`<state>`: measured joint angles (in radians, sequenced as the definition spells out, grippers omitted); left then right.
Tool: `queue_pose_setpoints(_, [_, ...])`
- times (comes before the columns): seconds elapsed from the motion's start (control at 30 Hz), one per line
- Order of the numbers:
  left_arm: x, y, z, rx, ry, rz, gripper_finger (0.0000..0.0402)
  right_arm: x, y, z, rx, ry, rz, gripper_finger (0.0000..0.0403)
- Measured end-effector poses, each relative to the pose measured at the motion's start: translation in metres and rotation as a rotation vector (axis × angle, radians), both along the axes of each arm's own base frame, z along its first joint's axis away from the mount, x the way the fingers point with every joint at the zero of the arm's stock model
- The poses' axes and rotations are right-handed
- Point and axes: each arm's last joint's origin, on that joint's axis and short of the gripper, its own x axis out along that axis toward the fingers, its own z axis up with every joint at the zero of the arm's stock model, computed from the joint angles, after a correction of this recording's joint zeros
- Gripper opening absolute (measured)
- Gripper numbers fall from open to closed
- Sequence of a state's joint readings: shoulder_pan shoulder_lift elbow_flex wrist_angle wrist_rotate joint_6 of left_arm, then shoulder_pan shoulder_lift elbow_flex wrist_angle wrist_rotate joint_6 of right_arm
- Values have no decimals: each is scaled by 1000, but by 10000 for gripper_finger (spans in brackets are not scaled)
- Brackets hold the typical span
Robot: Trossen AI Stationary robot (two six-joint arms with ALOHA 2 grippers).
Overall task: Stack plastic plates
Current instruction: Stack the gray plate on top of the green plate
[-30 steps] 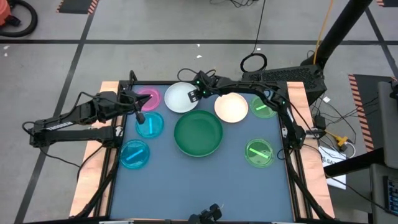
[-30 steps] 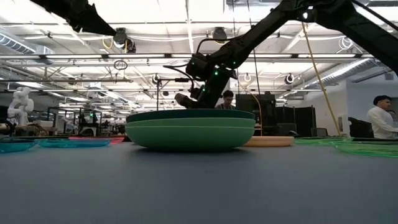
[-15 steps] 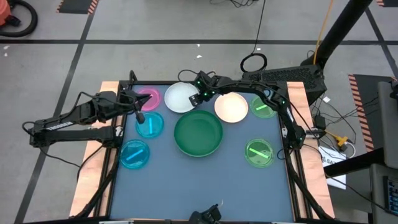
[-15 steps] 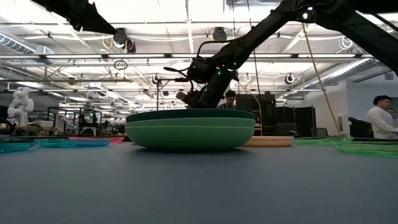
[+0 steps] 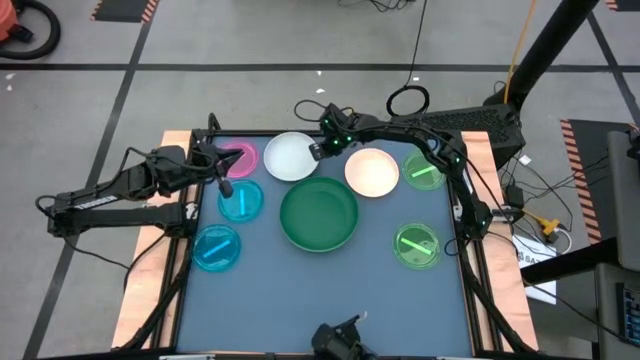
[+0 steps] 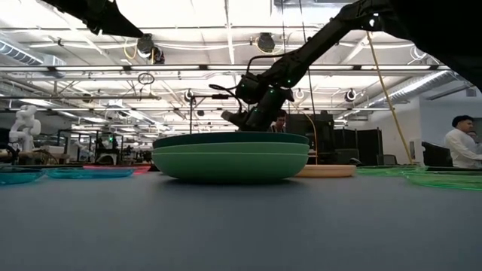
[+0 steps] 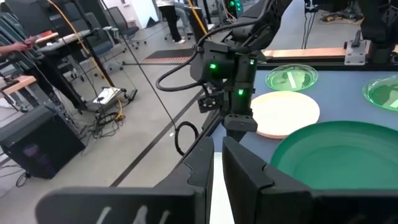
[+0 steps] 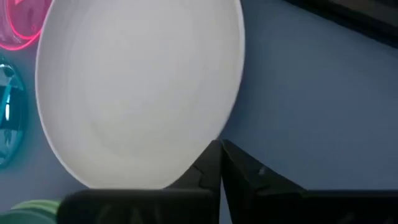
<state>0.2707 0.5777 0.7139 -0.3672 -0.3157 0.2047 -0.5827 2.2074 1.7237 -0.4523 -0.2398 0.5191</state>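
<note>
Trouble is most likely at the white plate (image 5: 290, 157), which lies flat on the dark surface (image 5: 320, 290) at the far side, between the pink plate (image 5: 238, 157) on its left and the cream plate (image 5: 372, 172) on its right. The right gripper (image 5: 314, 150) is held at this plate's right rim; in its wrist view the jaws are seen nearly closed at the rim (image 8: 219, 140), and whether the rim is pinched between them cannot be told. If the rim is only caught at its edge, the plate could be tilted and dropped, or pushed left into the pink plate. The green stack (image 5: 319, 215) sits just near of it, and a low carry could strike its raised rim. The left gripper (image 5: 223, 185) is parked at the far left, over the pink plate and a blue plate (image 5: 241, 201), jaws close together and empty. Another blue plate (image 5: 216, 247) and two green striped plates (image 5: 424, 174) (image 5: 417, 245) are left unstacked.
</note>
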Motion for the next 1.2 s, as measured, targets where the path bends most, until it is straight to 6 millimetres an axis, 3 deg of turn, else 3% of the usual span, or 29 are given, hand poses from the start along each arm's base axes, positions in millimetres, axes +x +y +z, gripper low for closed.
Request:
queue_pose_setpoints(0.17, [0,0,0,-1,3,0,42,2,-4,6,-28,-33,3,2])
queue_pose_setpoints(0.33, [0,0,-1,-5,15,0,42,13,-4,34,-108,-41,75,1])
queue_pose_setpoints(0.57, [0,0,-1,-3,10,0,42,50,44,70,-326,-18,214,1])
queue_pose_setpoints(0.83, [1,0,4,16,-37,-1,42,81,102,79,-482,-91,301,0])
queue_pose_setpoints(1.2, [1,0,14,48,-136,-2,42,88,125,80,-483,-94,348,0])
